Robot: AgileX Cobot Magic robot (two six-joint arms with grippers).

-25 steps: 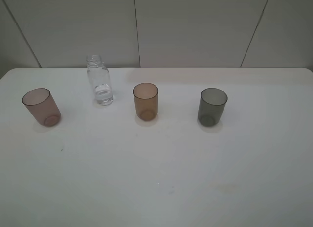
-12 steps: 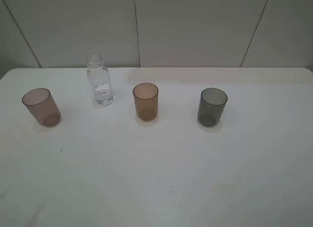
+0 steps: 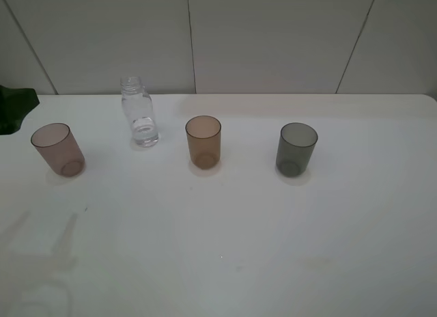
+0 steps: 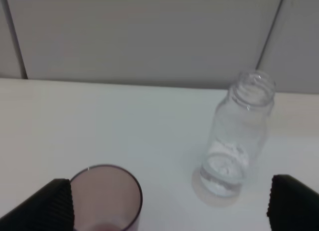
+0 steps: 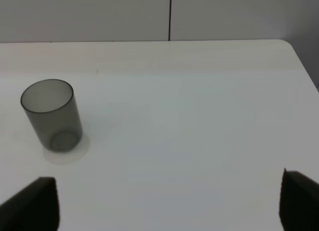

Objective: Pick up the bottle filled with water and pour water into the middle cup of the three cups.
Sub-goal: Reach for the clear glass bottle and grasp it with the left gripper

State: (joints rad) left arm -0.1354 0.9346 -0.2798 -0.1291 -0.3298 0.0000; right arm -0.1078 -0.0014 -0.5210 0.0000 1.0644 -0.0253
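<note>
While your left gripper (image 4: 172,203) and right gripper (image 5: 172,201) gape empty, the mauve cup (image 4: 105,197) stands just beside the bottle (image 4: 238,136)

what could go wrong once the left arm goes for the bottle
1. The pinkish-mauve cup sits just ahead of the open fingers of the left gripper; a straight reach could knock it.
2. The bottle is capless and slim, so an off-centre grasp may tip it and spill water.
3. A tilted pour could miss the amber-brown cup.
</note>
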